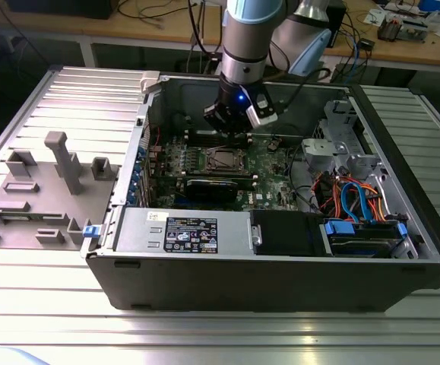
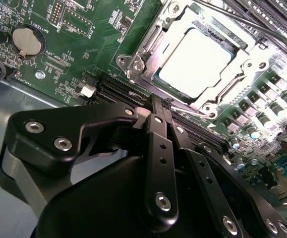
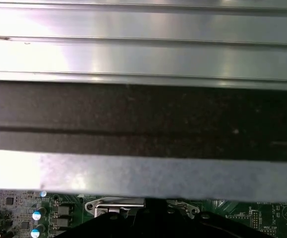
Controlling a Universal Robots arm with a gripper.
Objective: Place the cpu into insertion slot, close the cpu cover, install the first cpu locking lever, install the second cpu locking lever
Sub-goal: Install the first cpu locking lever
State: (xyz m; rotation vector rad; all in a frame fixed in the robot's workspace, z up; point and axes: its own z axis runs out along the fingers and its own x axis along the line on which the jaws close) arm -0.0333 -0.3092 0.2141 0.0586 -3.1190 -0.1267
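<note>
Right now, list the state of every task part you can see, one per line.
cpu: seated in the socket, top exposed.
cpu cover: closed flat around the cpu.
gripper: fingers together, just beside the socket.
computer case: side open, motherboard exposed.

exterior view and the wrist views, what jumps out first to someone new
The open computer case on the ribbed table, with the arm reaching in so its gripper hangs just above the socket. In the second wrist view the cpu gleams in its socket under the closed cover, the gripper's black fingers right beside it.
</note>
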